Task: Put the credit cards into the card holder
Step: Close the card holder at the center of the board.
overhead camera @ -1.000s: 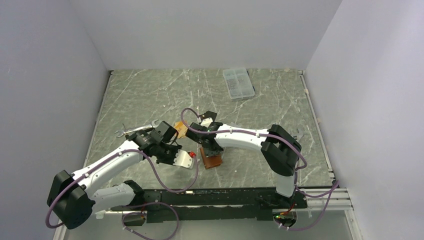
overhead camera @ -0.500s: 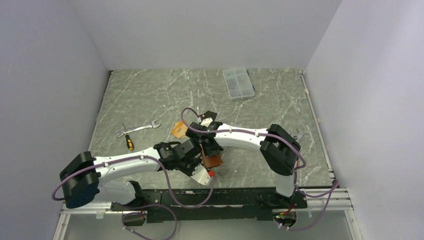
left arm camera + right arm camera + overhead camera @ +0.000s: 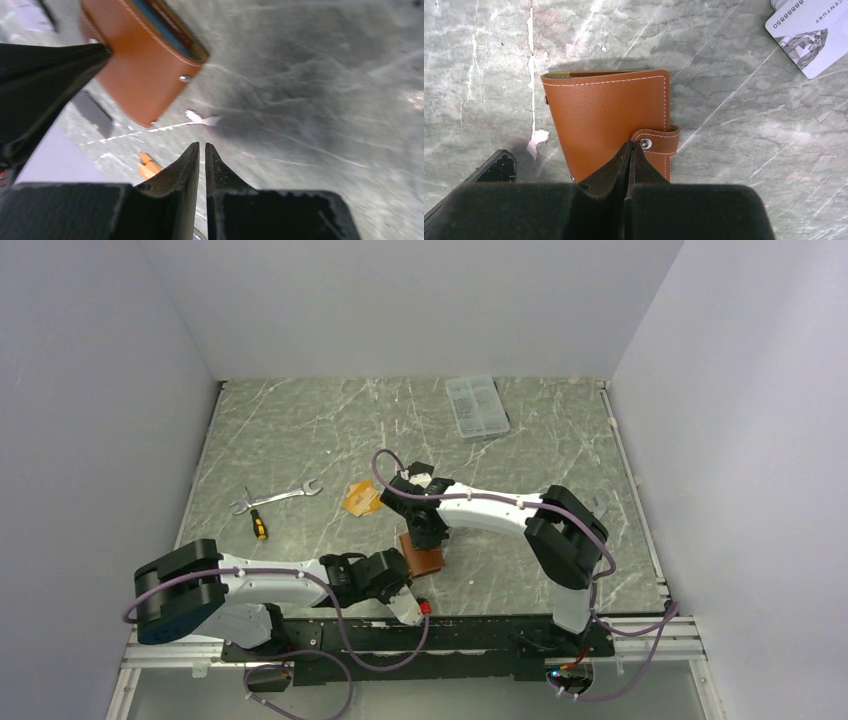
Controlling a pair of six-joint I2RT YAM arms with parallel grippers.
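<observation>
Card holder [image 3: 425,560] (folded), near table's [image 3: 300,440] front edge

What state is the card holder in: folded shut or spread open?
Folded shut: the card holder lies with its brown cover up, its snap tab wrapped over the edge. Whether cards are inside, cannot tell.

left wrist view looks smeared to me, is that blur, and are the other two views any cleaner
Left wrist: motion blur, the table veins streak and the card holder edges are soft. Right wrist: sharp, stitching and the silver card print are crisp; only the right end effector up close is soft. Top external: even light, soft shadows, no glare.
</observation>
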